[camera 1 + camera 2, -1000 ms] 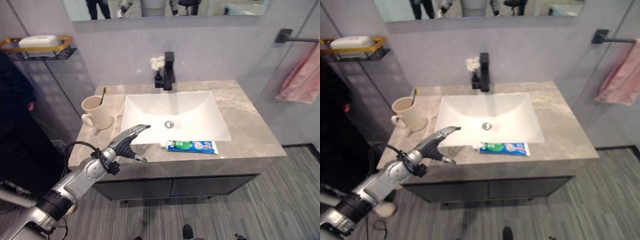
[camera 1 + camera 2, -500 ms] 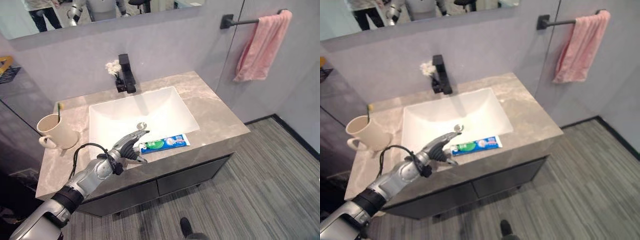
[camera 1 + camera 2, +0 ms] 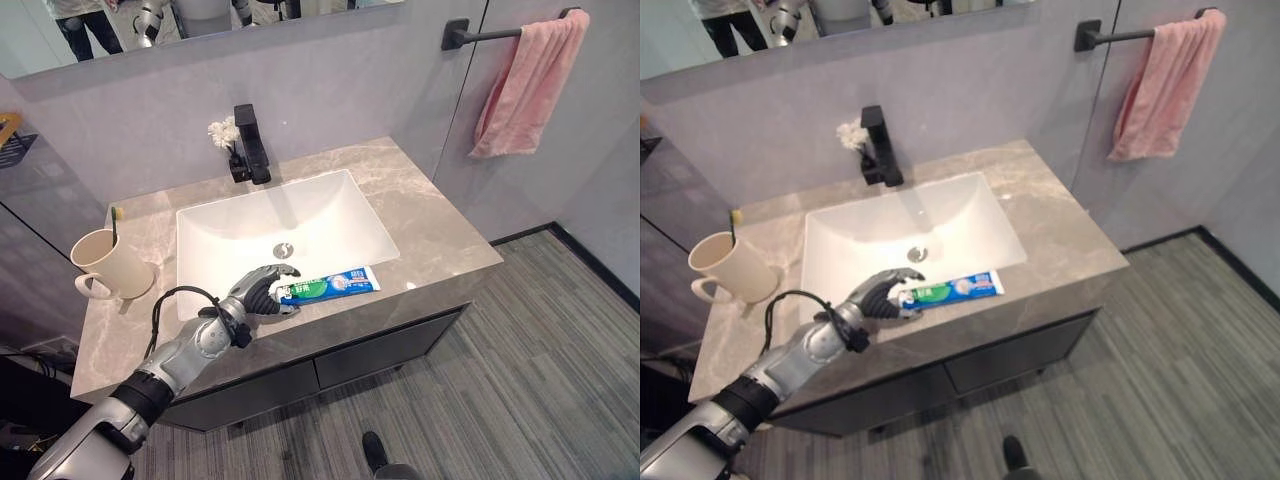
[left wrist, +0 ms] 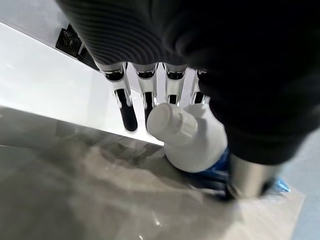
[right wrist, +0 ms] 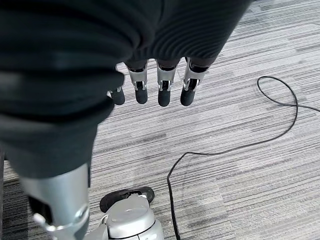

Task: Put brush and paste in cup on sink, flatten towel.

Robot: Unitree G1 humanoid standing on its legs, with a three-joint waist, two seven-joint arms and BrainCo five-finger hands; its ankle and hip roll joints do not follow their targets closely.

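A blue-and-green toothpaste tube (image 3: pixel 335 285) lies on the counter along the front rim of the white sink basin (image 3: pixel 280 225). My left hand (image 3: pixel 256 294) is at its white cap end (image 4: pixel 172 123). The fingers (image 4: pixel 127 112) curl over the far side of the cap and the thumb sits on the near side. A cream cup (image 3: pixel 110 268) stands at the counter's left end with a toothbrush (image 3: pixel 117 218) upright in it. A pink towel (image 3: pixel 525 85) hangs bunched on a black wall bar at the upper right. My right hand (image 5: pixel 160 85) hangs relaxed above the floor.
A black faucet (image 3: pixel 250 145) and a small vase of white flowers (image 3: pixel 222 132) stand behind the basin. The grey stone counter (image 3: pixel 430 225) runs bare to the right of the basin. A mirror hangs above, and a plain grey wall shows between counter and towel.
The view swung right a second ago, bringing the towel in. Since then my left hand has reached the tube's cap end and its fingers have curled round it.
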